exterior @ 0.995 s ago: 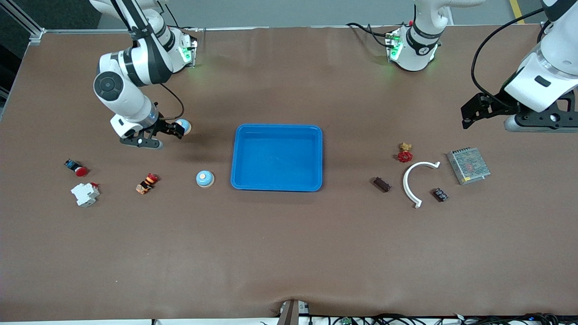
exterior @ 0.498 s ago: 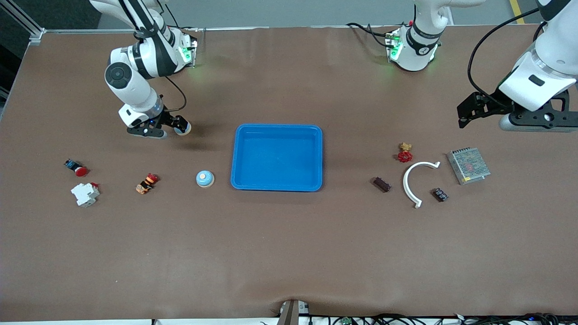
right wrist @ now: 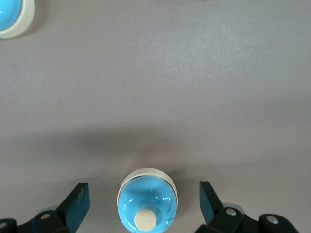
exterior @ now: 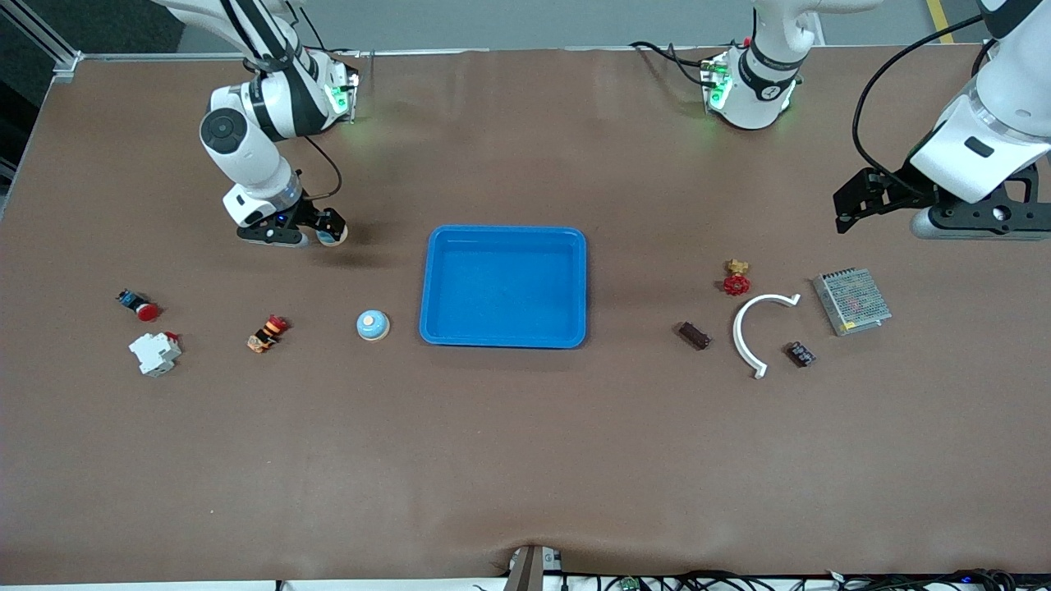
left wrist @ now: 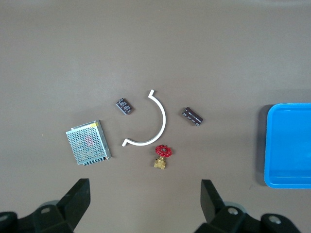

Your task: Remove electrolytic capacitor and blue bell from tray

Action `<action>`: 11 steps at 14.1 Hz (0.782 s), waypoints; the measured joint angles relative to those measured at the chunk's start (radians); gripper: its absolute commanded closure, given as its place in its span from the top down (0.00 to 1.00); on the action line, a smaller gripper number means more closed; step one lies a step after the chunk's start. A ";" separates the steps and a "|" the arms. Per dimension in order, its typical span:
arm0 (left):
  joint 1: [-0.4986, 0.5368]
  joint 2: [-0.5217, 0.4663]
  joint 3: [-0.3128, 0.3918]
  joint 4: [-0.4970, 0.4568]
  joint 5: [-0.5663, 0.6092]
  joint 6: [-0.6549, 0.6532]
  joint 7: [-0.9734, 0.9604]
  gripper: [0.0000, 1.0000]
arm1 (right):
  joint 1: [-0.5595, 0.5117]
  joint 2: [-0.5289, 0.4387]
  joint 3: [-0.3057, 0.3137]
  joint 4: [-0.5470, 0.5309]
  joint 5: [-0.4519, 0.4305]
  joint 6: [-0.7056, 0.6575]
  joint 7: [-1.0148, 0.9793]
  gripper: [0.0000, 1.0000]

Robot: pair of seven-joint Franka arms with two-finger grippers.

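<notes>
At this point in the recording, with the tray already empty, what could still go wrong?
The right gripper stands open around the blue bell on the table; coming down crooked, a finger could nudge the bell and roll it. A second bell sits beside the tray, nearer the camera, easy to mistake for unfinished work. The left gripper waits open above the parts, posing little risk.

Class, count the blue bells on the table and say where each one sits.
2. One bell sits beside the tray, toward the right arm's end. The other bell sits on the table between the open right gripper's fingers.
</notes>
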 measured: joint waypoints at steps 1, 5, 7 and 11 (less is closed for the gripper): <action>0.000 0.000 0.000 0.000 0.000 -0.002 0.000 1.00 | 0.002 0.018 0.000 0.000 0.000 0.016 0.000 1.00; 0.004 0.000 0.001 0.000 0.000 -0.013 -0.001 1.00 | 0.021 0.063 0.003 0.000 0.000 0.033 0.000 1.00; 0.005 0.000 0.002 0.000 0.000 -0.013 -0.001 1.00 | 0.031 0.076 0.003 -0.002 0.000 0.033 0.000 1.00; 0.006 0.000 0.002 0.000 0.000 -0.013 -0.001 1.00 | 0.040 0.089 0.003 -0.008 0.000 0.032 0.000 1.00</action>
